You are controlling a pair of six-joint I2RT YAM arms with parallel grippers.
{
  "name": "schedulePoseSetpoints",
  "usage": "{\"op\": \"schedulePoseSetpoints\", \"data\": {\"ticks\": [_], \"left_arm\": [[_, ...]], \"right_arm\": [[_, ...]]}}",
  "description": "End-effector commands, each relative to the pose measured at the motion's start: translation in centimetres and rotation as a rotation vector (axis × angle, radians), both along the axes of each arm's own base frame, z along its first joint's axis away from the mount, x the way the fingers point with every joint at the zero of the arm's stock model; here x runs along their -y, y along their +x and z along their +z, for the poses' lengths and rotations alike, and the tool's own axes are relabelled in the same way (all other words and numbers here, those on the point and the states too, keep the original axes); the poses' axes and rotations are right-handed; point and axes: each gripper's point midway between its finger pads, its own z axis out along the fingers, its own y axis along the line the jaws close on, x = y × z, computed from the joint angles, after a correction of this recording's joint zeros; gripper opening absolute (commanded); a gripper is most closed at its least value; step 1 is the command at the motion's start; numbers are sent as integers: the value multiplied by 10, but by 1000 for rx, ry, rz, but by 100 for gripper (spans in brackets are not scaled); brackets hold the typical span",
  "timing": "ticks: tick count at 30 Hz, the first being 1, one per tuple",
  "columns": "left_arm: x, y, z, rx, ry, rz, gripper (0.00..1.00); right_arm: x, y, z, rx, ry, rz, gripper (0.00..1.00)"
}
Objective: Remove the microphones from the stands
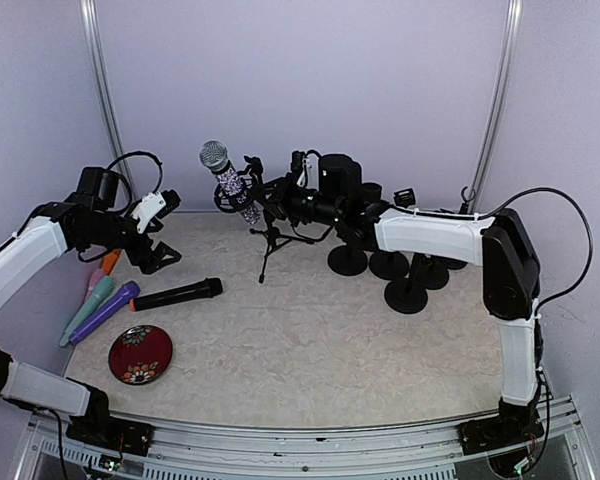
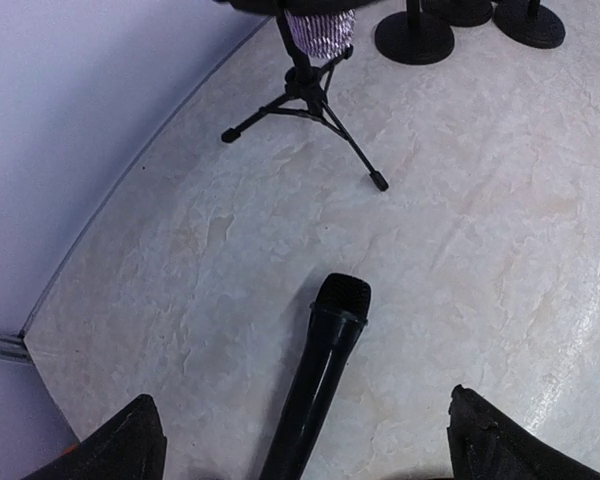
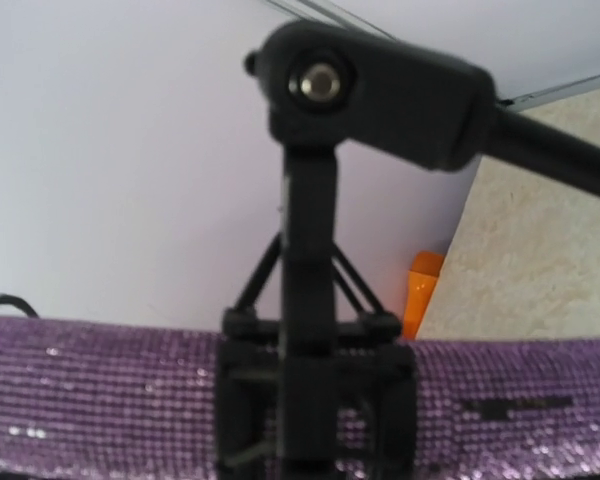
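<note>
The right gripper (image 1: 283, 203) is pressing shut at the stand (image 1: 271, 238), far middle, where the purple microphone (image 1: 230, 183) is sitting clipped; what it pinches is unclear. The left gripper (image 2: 300, 400) is hovering wide open over a black microphone (image 2: 325, 360).

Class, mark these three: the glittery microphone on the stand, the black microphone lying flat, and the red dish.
glittery microphone (image 1: 234, 188), top view, middle of the handle.
black microphone (image 1: 177, 294), top view, middle of the body.
red dish (image 1: 140, 353), top view, centre.
</note>
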Motion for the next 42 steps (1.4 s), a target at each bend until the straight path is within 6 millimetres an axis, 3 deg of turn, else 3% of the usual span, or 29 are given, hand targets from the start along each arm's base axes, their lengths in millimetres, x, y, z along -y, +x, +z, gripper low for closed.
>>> {"op": "schedulePoseSetpoints", "data": {"ticks": [1, 7, 12, 18, 22, 26, 30, 37, 42], "left_arm": [[27, -9, 47, 57, -103, -82, 96], [55, -26, 65, 49, -161, -174, 97], [66, -31, 74, 59, -177, -212, 97], [73, -31, 87, 75, -210, -225, 96], [74, -36, 92, 86, -219, -249, 97], [76, -39, 94, 90, -239, -258, 99], [84, -40, 96, 65, -273, -280, 99], [109, -38, 111, 61, -292, -352, 99], [132, -37, 121, 55, -316, -409, 99]], "right_arm": [[26, -41, 103, 142, 232, -9, 0], [40, -67, 101, 83, 292, -31, 0], [32, -85, 96, 22, 336, 21, 0], [29, -103, 99, 18, 358, 20, 0], [44, -111, 98, 21, 365, -40, 0], [53, -117, 86, -26, 400, -80, 0], [44, -120, 74, -53, 400, -59, 0], [42, -119, 57, 36, 243, -79, 44], [55, -118, 31, 86, 75, -81, 62]]}}
